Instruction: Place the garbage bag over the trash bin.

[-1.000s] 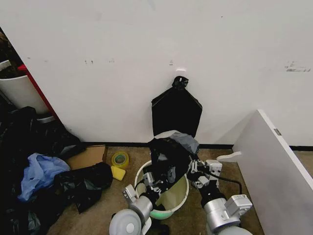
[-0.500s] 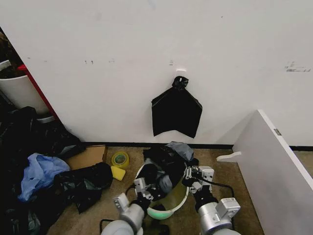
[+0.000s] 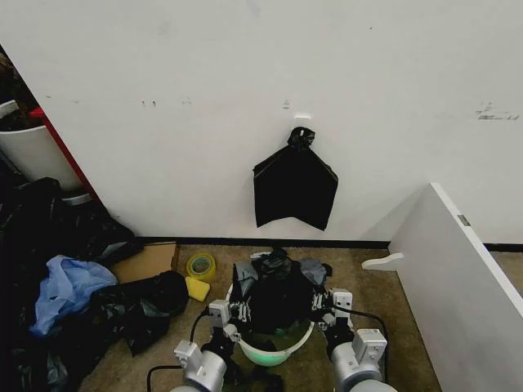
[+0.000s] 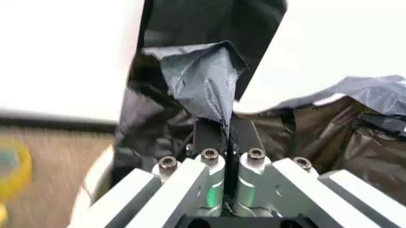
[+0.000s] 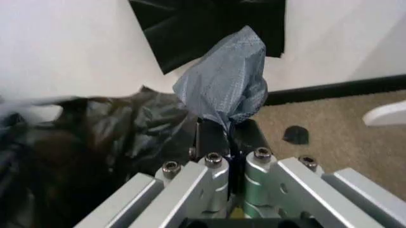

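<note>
The trash bin [image 3: 274, 349] is a round white bucket with a greenish bottom, low in the head view. The garbage bag [image 3: 278, 294], thin crinkly black plastic, hangs across its mouth and sags inside. My left gripper [image 3: 239, 300] is shut on a pinched corner of the bag [image 4: 204, 85] at the bin's left rim. At the right rim, my right gripper [image 3: 320, 296] is shut on another bunched corner [image 5: 225, 83]. Both corners stick up between the fingers.
A flat black bag bunch [image 3: 295, 186] hangs on the white wall behind the bin. Tape roll [image 3: 200, 265], yellow sponge [image 3: 197, 287], cardboard and heaped black and blue bags [image 3: 69, 287] lie to the left. A white board [image 3: 462, 286] leans at the right.
The right gripper has come down and the left has risen a little as they spread apart, carrying the bag from above the bin down onto its mouth. The bag now lies lower and wider over the rim.
</note>
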You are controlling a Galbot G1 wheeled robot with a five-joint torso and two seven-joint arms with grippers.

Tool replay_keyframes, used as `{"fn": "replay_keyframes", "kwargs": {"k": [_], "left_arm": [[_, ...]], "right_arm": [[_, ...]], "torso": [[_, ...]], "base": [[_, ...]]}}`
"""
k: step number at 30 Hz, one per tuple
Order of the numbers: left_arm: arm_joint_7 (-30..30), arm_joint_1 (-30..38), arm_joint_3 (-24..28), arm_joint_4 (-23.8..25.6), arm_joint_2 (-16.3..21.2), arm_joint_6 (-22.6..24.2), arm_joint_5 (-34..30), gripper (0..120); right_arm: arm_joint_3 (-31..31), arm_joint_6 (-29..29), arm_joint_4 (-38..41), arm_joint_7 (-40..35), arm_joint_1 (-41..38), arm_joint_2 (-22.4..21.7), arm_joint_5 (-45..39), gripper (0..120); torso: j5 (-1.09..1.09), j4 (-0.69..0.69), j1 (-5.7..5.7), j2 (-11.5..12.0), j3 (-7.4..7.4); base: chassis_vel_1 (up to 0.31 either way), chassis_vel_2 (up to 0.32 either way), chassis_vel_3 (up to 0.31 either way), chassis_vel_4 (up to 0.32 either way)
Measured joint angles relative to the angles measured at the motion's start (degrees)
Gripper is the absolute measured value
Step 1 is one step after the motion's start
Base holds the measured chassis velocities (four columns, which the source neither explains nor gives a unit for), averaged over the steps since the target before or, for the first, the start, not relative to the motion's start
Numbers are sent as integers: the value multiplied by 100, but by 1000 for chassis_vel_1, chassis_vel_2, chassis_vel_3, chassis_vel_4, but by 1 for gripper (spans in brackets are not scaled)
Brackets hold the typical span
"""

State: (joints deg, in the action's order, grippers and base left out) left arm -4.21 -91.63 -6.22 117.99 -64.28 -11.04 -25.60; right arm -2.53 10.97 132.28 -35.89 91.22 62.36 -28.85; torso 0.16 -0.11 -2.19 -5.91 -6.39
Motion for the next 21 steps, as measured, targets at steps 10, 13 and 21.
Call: {"fn": "replay_keyframes", "kwargs": {"k": [10,13,21], "left_arm": [[682,183,-123,-612,142,-727,658,0],[689,170,-109,-854,51,-837,657,0],[683,-99,-145,-878,224,-1126,1059,0]], "right_arm": [[38,175,330,-366,504,-318,-417,0],[158,173,-17,-357,442,-249,-550,0],[229,121,-378,-282,329,-212,-751,0]], "torso": [[-2,-2,0,0,0],[-1,-1,0,0,0],[0,0,0,0,0]], "base": [[0,0,0,0],[0,0,0,0],[0,0,0,0]]}}
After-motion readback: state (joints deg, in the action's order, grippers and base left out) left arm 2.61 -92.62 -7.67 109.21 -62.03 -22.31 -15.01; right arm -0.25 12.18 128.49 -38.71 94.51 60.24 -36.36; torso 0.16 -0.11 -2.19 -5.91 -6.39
